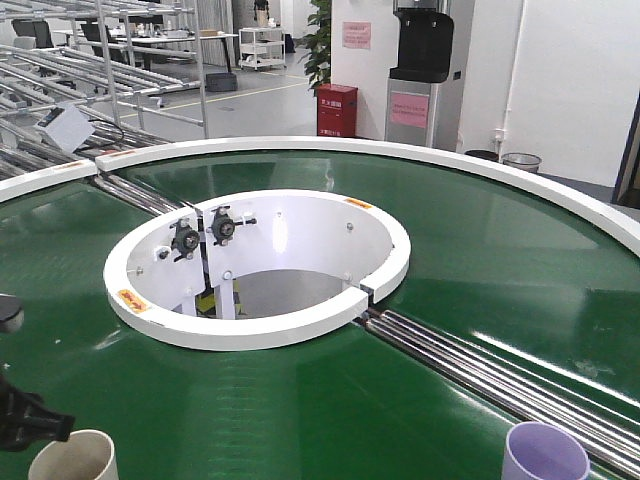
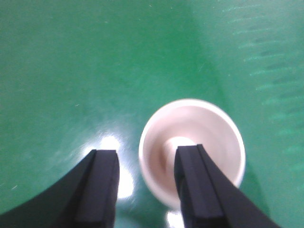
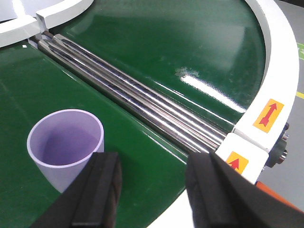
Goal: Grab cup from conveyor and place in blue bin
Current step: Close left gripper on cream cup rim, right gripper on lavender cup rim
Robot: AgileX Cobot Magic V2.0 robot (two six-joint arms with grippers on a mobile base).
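two cups stand upright on the conveyor (image 1: 480, 240), both on its green belt at the near edge of the front view: a cream cup (image 2: 204, 128) at the lower left and a purple cup (image 3: 64, 142) at the lower right, well apart. from above, the cream cup shows only its pale wall and base, with nothing inside. the purple cup also shows only bare wall and floor. it sits on the belt beside the steel rollers (image 3: 142, 97) that cross the conveyor, not touching them. the white outer rim (image 3: 270, 71) curves past on the far side of the rollers and bears orange stickers (image 3: 268, 115) with red arrows. the white inner rim (image 1: 250, 330) rings the hole in the middle. the left gripper (image 2: 146, 156) points down at the belt with its jaws spread apart. one finger (image 2: 194, 185) lies over the cream cup's mouth and the other is outside the cup's wall over bare belt, so the jaws straddle one side of the rim. whether either finger touches the cup cannot be told. in the front view only a dark part of this arm shows, just left of the cream cup. the right gripper (image 3: 154, 159) is released too, tilted toward the belt. one finger sits in front of the purple cup's lower side and the other over the conveyor's edge, with nothing between them but belt.
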